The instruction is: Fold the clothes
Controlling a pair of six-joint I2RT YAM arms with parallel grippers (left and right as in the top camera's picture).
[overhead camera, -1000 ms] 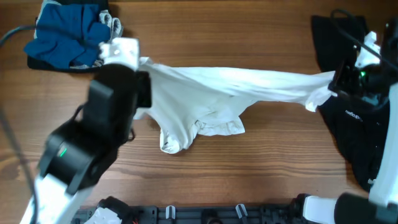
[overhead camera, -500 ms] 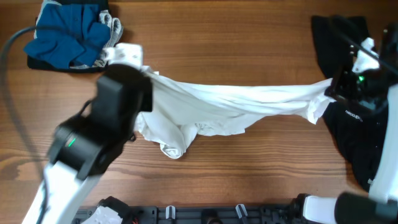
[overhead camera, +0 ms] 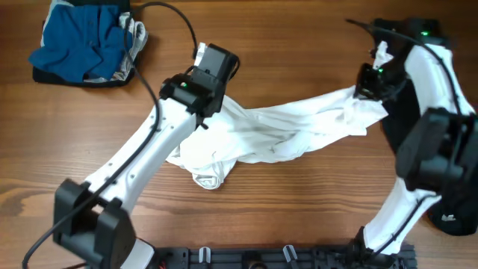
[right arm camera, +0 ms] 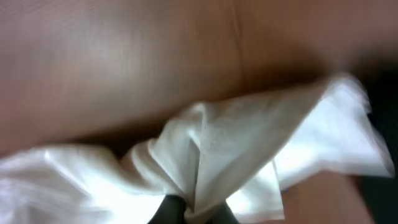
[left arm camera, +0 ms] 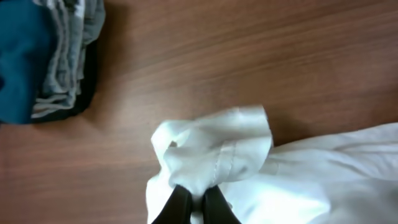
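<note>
The white shirt [overhead camera: 284, 134] lies across the middle of the table [overhead camera: 299, 45], strung between the two arms. One end is bunched low at about 7 o'clock from centre, and the other is drawn up toward 2 o'clock.

The left gripper [left arm camera: 196, 204] has its dark fingers pinched together on a puckered fold of the shirt. From overhead this hold sits just off centre at 11 o'clock.

The right gripper [right arm camera: 196, 213] is likewise closed on a gathered corner of the shirt, at 2 o'clock in the overhead view, with loose flaps fanning out past the fingertips. The wrist picture is blurred, so I cannot tell whether that corner is a hem or a sleeve.

Between the two holds the fabric runs in long creases, and its lower bunch rests on the wood.

At 10 o'clock a pile [overhead camera: 78, 41] of blue and grey clothes sits well apart from the shirt. At 4 o'clock a black garment [overhead camera: 457, 213] shows past the right arm — mostly hidden.
</note>
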